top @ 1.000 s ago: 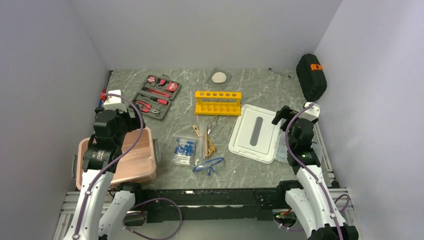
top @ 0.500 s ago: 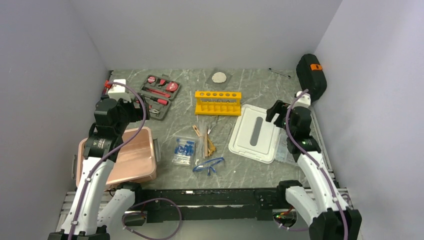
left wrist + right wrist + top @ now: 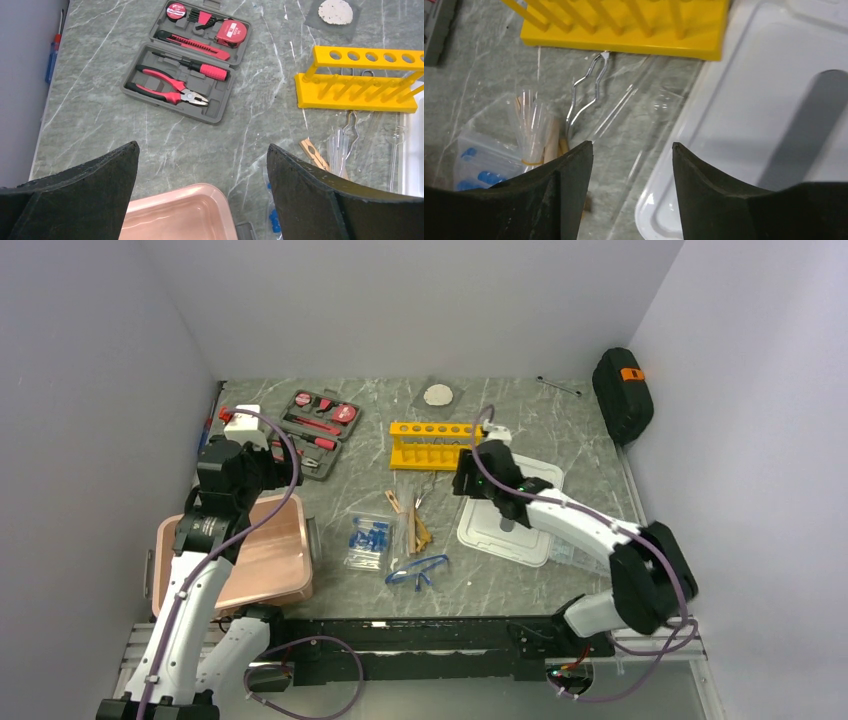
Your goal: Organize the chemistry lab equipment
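The yellow plastic six-hole test-tube rack ran off the right wrist view's top edge; lower left, the clear bag of small blue-capped tubes sat half hidden behind the right gripper.

- We see an open grey plastic case of red-and-black hand tools at far left.
- A white rectangular plastic lid lies on the right (grey slot down its middle).
- A pink rectangular plastic container sits at near left.

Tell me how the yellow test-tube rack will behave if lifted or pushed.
The yellow test-tube rack is an open frame of thin posts with empty holes, so it is probably light and stiff. Its flat base looks broader than the top bar, so a low push should slide it on the smooth table rather than tip it.
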`<action>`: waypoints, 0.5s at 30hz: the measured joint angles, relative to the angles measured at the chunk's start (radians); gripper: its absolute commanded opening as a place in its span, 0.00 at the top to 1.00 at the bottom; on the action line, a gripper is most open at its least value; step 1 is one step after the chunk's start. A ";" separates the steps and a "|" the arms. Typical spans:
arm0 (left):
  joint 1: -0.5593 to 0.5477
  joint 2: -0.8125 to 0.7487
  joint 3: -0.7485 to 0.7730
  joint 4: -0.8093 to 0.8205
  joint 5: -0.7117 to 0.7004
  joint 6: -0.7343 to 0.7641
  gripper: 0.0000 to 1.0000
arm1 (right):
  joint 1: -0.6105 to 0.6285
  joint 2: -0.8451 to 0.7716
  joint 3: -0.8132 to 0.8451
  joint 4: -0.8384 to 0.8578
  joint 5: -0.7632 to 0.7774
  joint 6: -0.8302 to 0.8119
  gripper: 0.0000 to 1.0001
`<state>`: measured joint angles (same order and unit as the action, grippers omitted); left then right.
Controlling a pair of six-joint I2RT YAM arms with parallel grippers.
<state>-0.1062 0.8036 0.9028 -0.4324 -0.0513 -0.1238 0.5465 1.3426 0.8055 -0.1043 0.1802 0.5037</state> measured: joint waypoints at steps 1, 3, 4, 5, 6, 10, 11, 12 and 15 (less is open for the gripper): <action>0.000 0.000 0.000 0.000 0.000 0.000 0.01 | 0.023 0.044 0.025 0.000 0.016 0.015 0.40; 0.000 0.001 0.000 0.000 -0.002 0.000 0.01 | 0.060 0.123 0.071 -0.002 0.047 0.039 0.40; 0.000 0.002 0.000 0.000 -0.003 0.000 0.01 | 0.072 0.154 0.088 -0.002 0.058 0.048 0.40; 0.000 0.002 0.000 0.000 -0.006 0.000 0.01 | 0.087 0.192 0.111 -0.006 0.076 0.059 0.40; 0.000 0.003 0.000 0.000 -0.007 0.000 0.01 | 0.095 0.216 0.124 -0.008 0.083 0.066 0.41; -0.004 0.006 0.000 0.000 -0.016 0.000 0.01 | 0.118 0.320 0.179 -0.024 0.105 0.092 0.45; -0.006 0.006 0.000 -0.001 -0.018 0.000 0.01 | 0.119 0.338 0.187 -0.024 0.106 0.095 0.46; -0.007 0.006 0.000 -0.001 -0.019 0.000 0.01 | 0.122 0.362 0.200 -0.026 0.107 0.100 0.47; -0.011 0.006 0.000 -0.001 -0.023 0.000 0.01 | 0.130 0.431 0.245 -0.033 0.108 0.106 0.50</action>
<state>-0.1173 0.8097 0.9028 -0.4332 -0.0746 -0.1242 0.6762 1.7737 1.0508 -0.1375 0.2878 0.6098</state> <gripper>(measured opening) 0.992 0.532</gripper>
